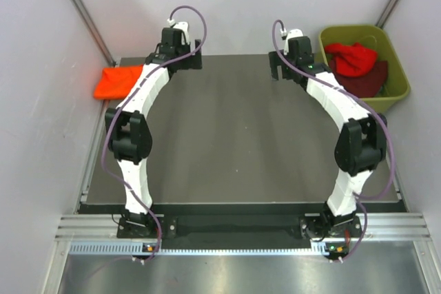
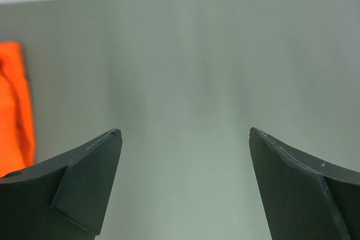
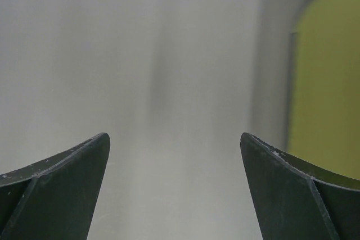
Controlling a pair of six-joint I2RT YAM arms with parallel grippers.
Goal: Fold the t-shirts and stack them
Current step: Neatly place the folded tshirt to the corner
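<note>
The left gripper (image 2: 185, 133) is standing wide open with nothing between its fingers; its wrist view is showing only bare table (image 1: 234, 142) in the gap. It is hovering over the far edge, left of the middle. The right gripper (image 3: 174, 136) is likewise gaping at full spread and holding nothing, and it is hanging over the far edge towards the far right corner.

Outward from the left gripper, the orange t-shirt (image 1: 118, 82) is lying to its left at the far left corner, apart from the fingers. It is looking like a flat folded packet, with its long axis running along the far edge and its outer end reaching past the left edge of the table.

Outward from the right gripper, the olive-green tub (image 1: 398, 89) is sitting just beside it, off the far right corner. Inside, the red t-shirt (image 1: 353, 56) is lying bunched on top towards the far wall, with the dark maroon t-shirt (image 1: 368, 80) crumpled under and nearer than it. Neither is showing a clear long axis.

Judging from this layout, one shirt is looking finished and the next ones are waiting in the tub. That pile is lying to the right of, and slightly beyond, the right gripper, so the right arm is much the nearer one for the pick, while the left is facing a reach across the whole far edge.
</note>
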